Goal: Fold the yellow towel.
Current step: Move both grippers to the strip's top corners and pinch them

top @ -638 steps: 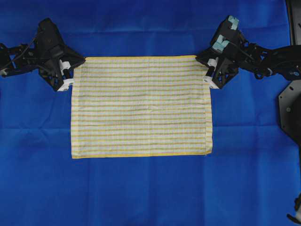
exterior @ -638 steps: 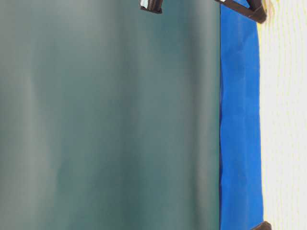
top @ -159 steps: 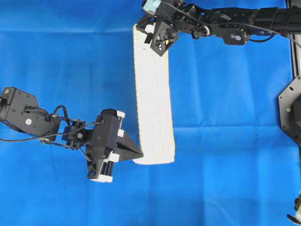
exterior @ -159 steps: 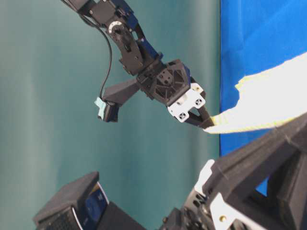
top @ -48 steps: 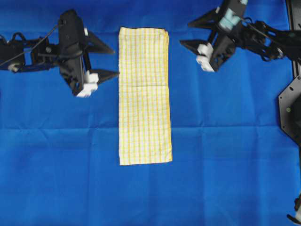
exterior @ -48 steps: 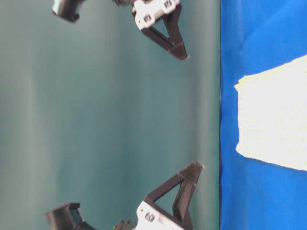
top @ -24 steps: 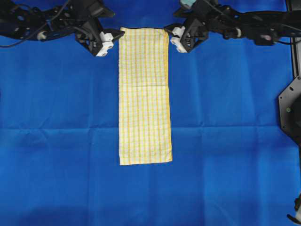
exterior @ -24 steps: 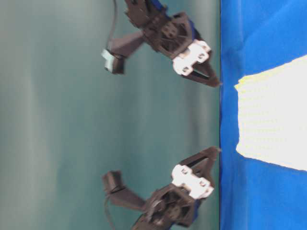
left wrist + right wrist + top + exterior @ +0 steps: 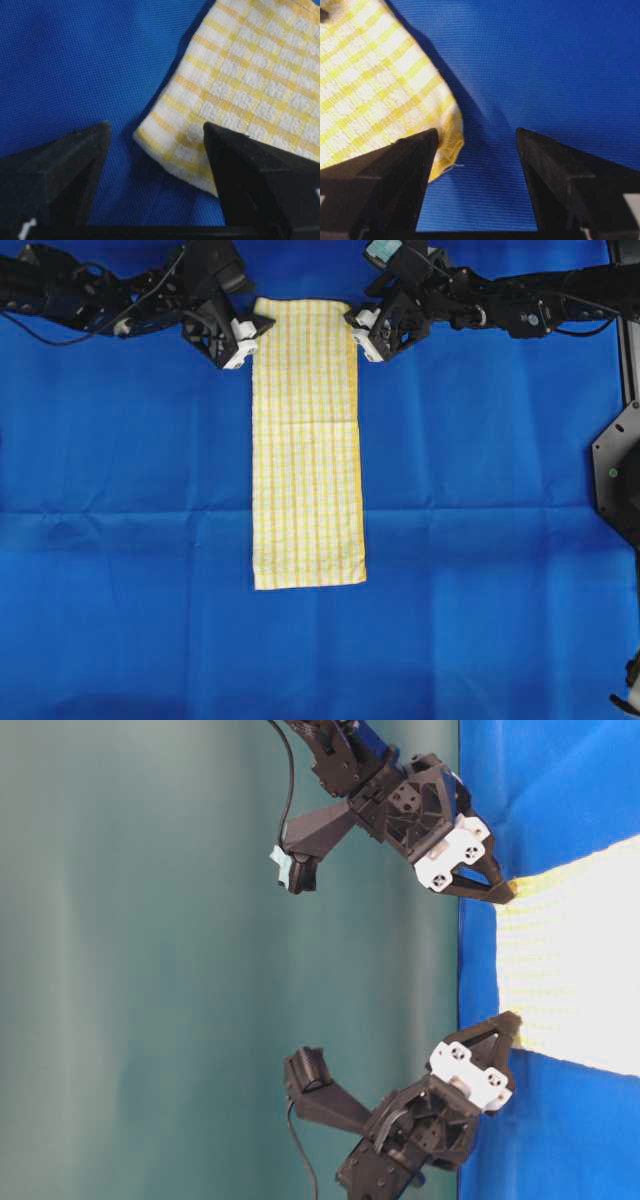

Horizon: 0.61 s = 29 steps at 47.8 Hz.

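1. The towel (image 9: 306,440) lies flat on the blue cloth (image 9: 480,490) as a long, thin strip.
2. The left gripper (image 9: 243,332) is at one top corner of the towel, and the right gripper (image 9: 360,332) is at the other top corner.
3. The rest of the towel runs away from both grippers, down the middle of the worktop.
4. The left gripper's jaws are spread apart. In the left wrist view the towel corner (image 9: 170,145) sits in the gap between them, and one finger (image 9: 260,175) is over the towel's edge.
5. The right gripper's jaws are spread apart too. In the right wrist view the towel corner (image 9: 447,135) is just beside one finger (image 9: 395,175); the other finger (image 9: 560,175) is over the blue cloth.
6. Neither gripper is squeezing the towel.
7. In the table-level view both grippers point down at the near end of the towel, tips right at the cloth.
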Motion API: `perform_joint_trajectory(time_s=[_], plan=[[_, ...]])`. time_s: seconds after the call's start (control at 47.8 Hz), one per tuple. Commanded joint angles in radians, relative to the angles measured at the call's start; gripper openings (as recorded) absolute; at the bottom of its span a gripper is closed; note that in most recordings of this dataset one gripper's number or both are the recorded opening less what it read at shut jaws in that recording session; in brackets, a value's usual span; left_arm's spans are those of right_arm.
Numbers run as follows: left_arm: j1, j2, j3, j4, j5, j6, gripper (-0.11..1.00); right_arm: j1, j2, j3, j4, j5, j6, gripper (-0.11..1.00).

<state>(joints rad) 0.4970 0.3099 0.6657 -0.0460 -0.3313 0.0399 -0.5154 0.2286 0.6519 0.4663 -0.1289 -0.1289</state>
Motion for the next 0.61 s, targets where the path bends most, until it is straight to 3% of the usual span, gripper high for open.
perform_joint_trajectory(time_s=[0.0, 0.105, 0.209, 0.44, 0.586], plan=[[0.000, 0.000, -0.031, 0.000, -0.011, -0.002, 0.62, 0.006, -0.006, -0.021, 0.023, -0.005, 0.002, 0.66], [0.002, 0.011, -0.043, 0.000, -0.009, -0.003, 0.51, 0.011, 0.008, -0.026, 0.044, -0.008, 0.002, 0.64], [0.002, 0.021, -0.052, -0.002, -0.008, -0.002, 0.39, 0.011, 0.025, -0.031, 0.066, -0.012, 0.002, 0.56], [0.000, 0.037, -0.060, 0.000, -0.008, 0.003, 0.12, 0.011, 0.038, -0.031, 0.078, -0.026, 0.002, 0.05], [0.009, 0.037, -0.064, 0.000, -0.005, 0.009, 0.07, 0.011, 0.038, -0.029, 0.081, -0.026, 0.002, 0.05]])
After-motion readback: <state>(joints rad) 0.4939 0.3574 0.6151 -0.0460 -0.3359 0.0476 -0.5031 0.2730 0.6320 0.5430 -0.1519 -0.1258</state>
